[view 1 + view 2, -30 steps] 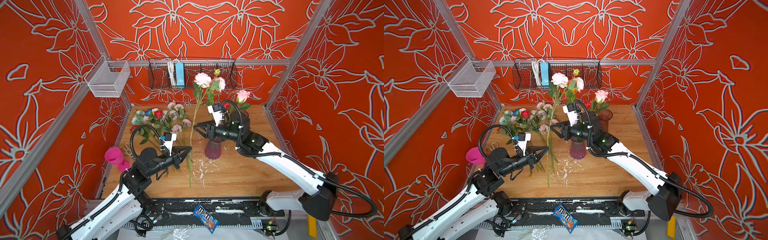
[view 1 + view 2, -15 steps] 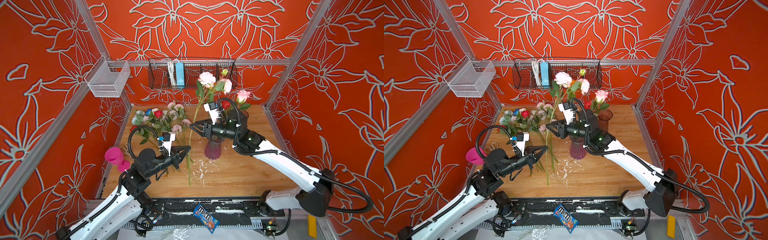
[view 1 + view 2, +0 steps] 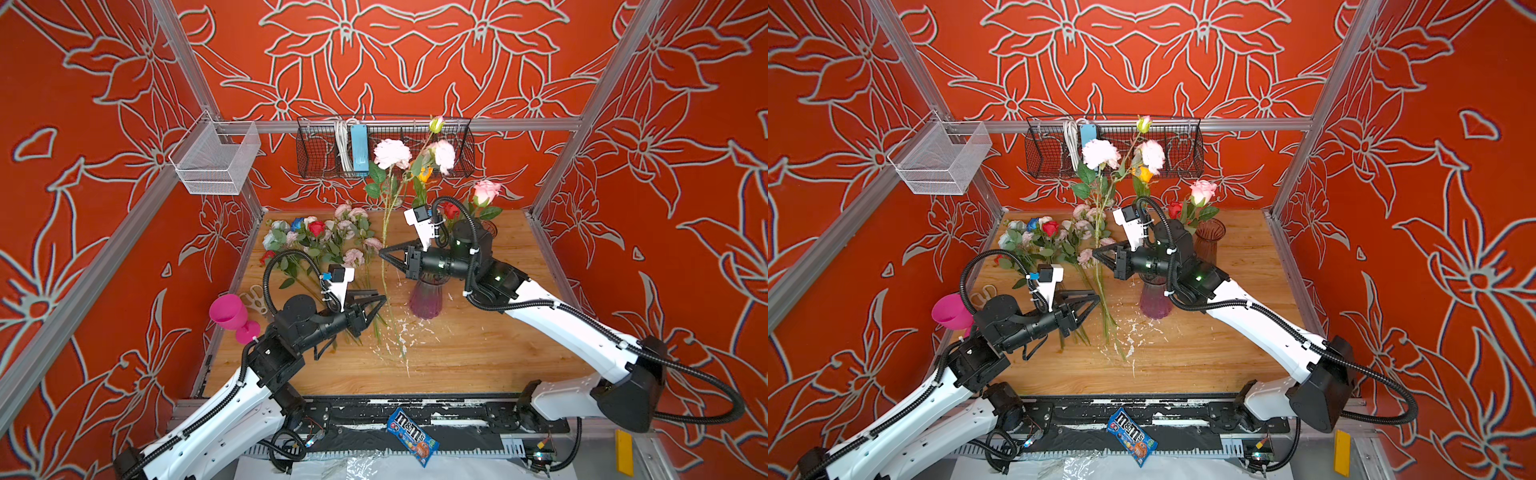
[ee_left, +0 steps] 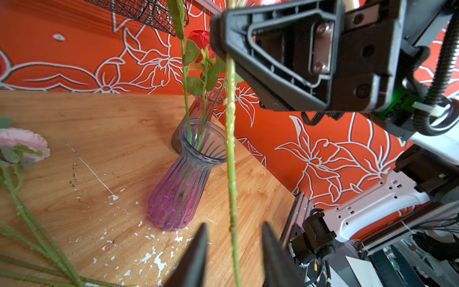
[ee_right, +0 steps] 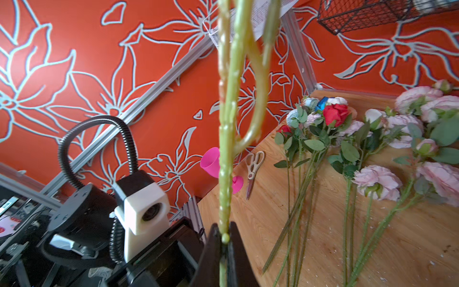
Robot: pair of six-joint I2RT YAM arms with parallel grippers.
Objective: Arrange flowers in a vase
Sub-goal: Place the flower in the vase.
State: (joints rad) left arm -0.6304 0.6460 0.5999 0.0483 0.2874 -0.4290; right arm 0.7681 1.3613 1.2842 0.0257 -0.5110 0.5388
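Observation:
My right gripper (image 3: 382, 251) (image 5: 223, 226) is shut on the long green stem (image 3: 384, 232) (image 4: 230, 149) of a flower with pale pink blooms (image 3: 391, 153), holding it upright above the table. Lower on that stem my left gripper (image 3: 380, 301) (image 4: 233, 225) is open, a finger on either side, not touching it. The purple glass vase (image 3: 424, 299) (image 4: 183, 179) stands just right of the stem under my right wrist; in the left wrist view two stems, one a red rose (image 4: 201, 39), stand in it. More flowers (image 3: 320, 241) (image 5: 347, 139) lie at the back left.
A brownish vase (image 3: 1210, 241) stands behind the purple one. A pink goblet (image 3: 230, 313) and scissors (image 3: 253, 299) lie at the left edge. A black wire basket (image 3: 384, 145) and a white mesh basket (image 3: 216, 160) hang on the walls. A candy packet (image 3: 411, 436) lies in front.
My right gripper has closed on the stem. My left gripper, which was shut on the stem lower down, has opened off it. The blooms have swayed slightly.

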